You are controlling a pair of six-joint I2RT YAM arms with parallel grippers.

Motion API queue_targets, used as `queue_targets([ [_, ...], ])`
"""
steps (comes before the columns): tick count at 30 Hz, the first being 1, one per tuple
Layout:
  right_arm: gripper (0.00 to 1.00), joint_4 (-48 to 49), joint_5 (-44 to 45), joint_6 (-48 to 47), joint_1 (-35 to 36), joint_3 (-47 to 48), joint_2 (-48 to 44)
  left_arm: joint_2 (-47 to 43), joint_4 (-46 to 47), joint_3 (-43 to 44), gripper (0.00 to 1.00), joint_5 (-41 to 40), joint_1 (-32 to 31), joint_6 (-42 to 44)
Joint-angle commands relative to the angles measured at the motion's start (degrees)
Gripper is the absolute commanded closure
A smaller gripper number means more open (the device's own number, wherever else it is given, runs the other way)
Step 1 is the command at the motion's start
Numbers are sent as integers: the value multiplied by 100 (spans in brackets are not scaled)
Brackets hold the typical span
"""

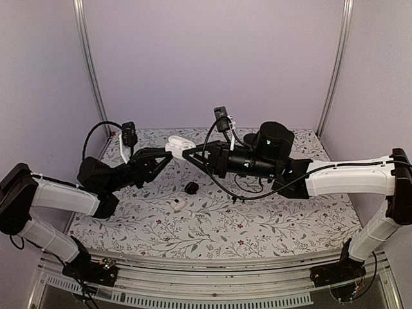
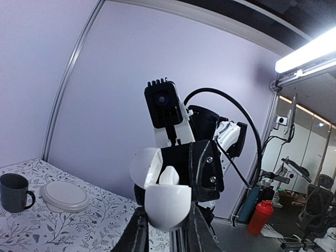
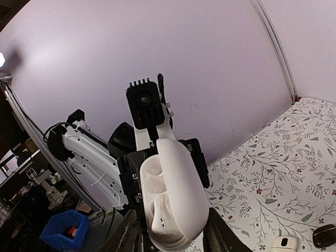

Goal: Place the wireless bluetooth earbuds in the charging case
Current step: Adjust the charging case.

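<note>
- The step in hand looks like getting the white, smooth, egg-shaped plastic charging case [image 2: 167, 205] ready for a bud. It is up in the air between the two arms, and its lid is flipped open.
- The left gripper [image 2: 167, 226] is squeezed tight on the bottom half of the case and holds it up.
- The right gripper [image 3: 170, 233] has its fingers part way apart, one on each side of the case. I cannot tell if they touch it.
- In the right wrist view, the inside of the case shows round, scooped-out holes shaped for the buds.
- In the left wrist view, a white rounded lump [image 2: 169, 176] sits in the open case. It may be a bud that is already in, but I am not sure.
- A second small white plastic case [image 1: 179, 204] lies on the table, well below the open one.
- A small shiny black piece [image 1: 191, 188] lies near it. It is too small to tell if it is a bud or a case.
- Next, I think the right gripper must close on the case, and the left gripper let go to take a new grip. The case is smooth, so it could slip.
- The right gripper should hold the case steady with its holes facing up.
- The flat tablecloth [image 1: 277, 219] has a leaf and flower print.
</note>
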Motion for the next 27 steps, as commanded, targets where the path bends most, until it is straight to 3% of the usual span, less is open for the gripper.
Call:
queue_targets([
  [1, 59, 238, -149, 45, 38, 124, 85, 37, 395, 108, 100, -60, -84, 30],
  [9, 54, 271, -199, 94, 38, 58, 100, 28, 398, 134, 100, -45, -86, 6],
  [17, 70, 235, -205, 133, 39, 142, 161, -12, 376, 110, 100, -18, -86, -23],
  [24, 95, 252, -511, 186, 39, 311, 242, -16, 290, 132, 100, 70, -82, -38],
  [27, 97, 262, -663, 246, 39, 405, 269, -20, 237, 143, 87, 95, -87, -58],
])
